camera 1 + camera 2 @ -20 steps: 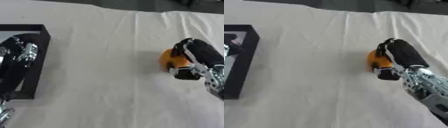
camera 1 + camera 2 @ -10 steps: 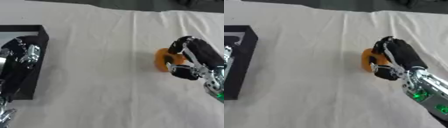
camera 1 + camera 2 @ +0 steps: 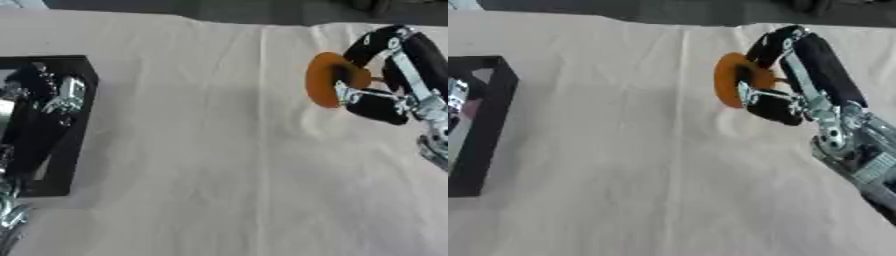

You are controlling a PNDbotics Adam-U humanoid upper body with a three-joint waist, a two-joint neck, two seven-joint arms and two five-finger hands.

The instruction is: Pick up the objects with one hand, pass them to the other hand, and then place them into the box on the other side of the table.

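Cream tablecloth; right hand grips orange disc; left hand relaxed over black box.

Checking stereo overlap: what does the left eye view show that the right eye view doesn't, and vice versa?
Left eye only: the left hand over the black box, seen nearly whole; whether its fingers are curled is unclear. Right eye only: more of the right forearm running down toward the lower right corner; of the left arm just a silver sliver at the left edge. Both: the right hand curled round an orange object, the white cloth, and the box on the left.
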